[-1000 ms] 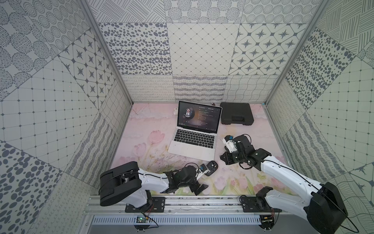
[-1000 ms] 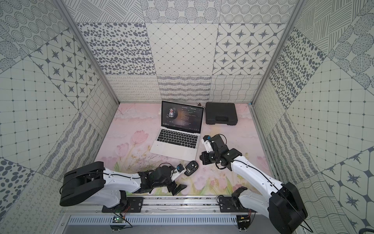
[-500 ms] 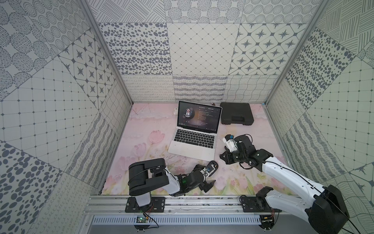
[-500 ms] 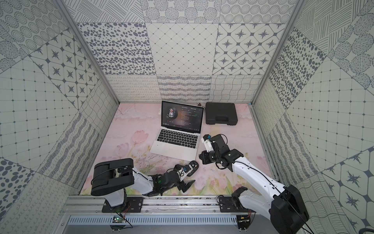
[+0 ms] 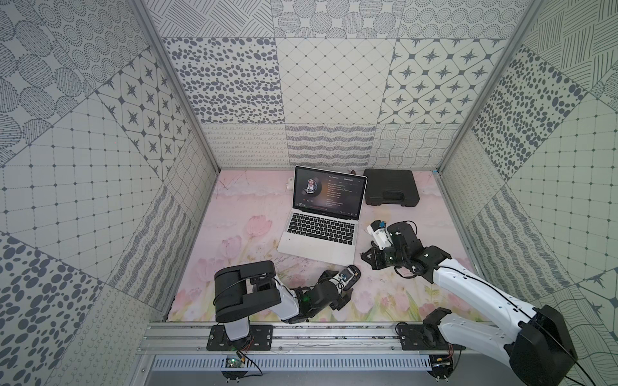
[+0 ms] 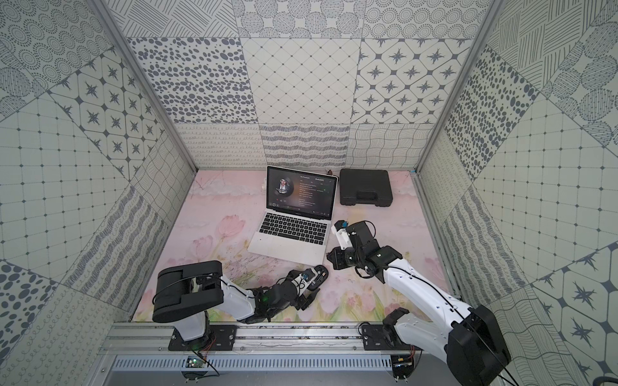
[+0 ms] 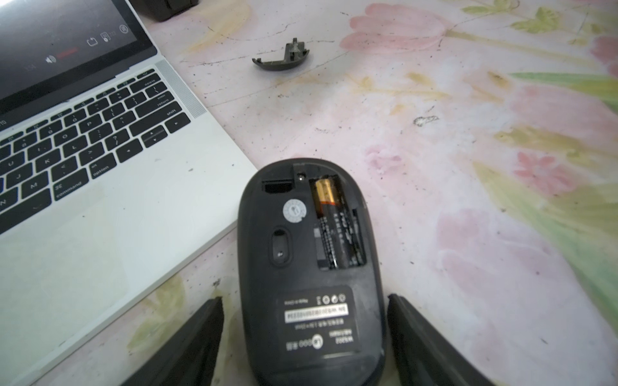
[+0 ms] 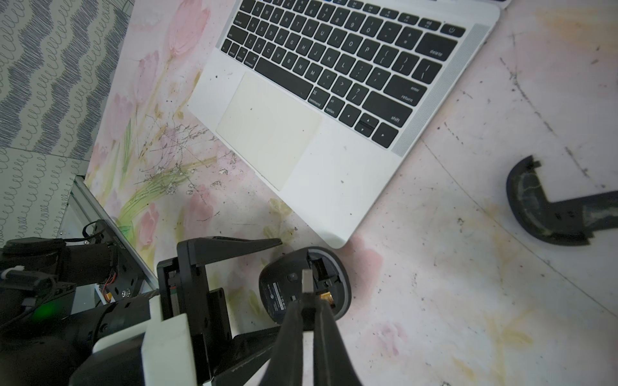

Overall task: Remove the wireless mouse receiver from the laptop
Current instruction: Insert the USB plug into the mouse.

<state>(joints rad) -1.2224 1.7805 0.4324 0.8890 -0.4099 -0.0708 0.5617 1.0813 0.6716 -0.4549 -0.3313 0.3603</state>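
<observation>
1. Legible on the laptop (image 5: 321, 234) keys: "command", "option", "shift", "return", "enter", "delete". Screen text lines too small to read.
2. White label on the upturned mouse (image 7: 307, 260): print blurred, unreadable. Same for the print on the battery (image 7: 334, 227).
3. Table (image 5: 240, 214) covered in a pale pink tulip print, scuffed and speckled with dark marks. Metal rail (image 5: 334, 337) along its front edge. Walls (image 5: 331, 80) on three sides, panelled in grey-and-white patterns: dots, stars, lattice, waves.
4. One laptop, open, toward the middle of the table's back edge. One black case (image 5: 391, 187), closed, just right of it near the back right corner. One mouse, belly up, off the laptop's front right corner, toward the front edge. One battery in its open bay. One curved dark battery cover (image 7: 282, 58), loose on the table right of the laptop.
5. Left gripper (image 7: 305, 300): jaws spread astride the mouse's rear end, a gap showing on one side, nothing clamped.
6. Right gripper (image 8: 309, 304): pinched tight on the wireless mouse receiver (image 8: 307, 280), silver plug poking out past the fingertips. Out of the laptop, held near its front right corner, lined up over the mouse's underside in the right wrist view.
</observation>
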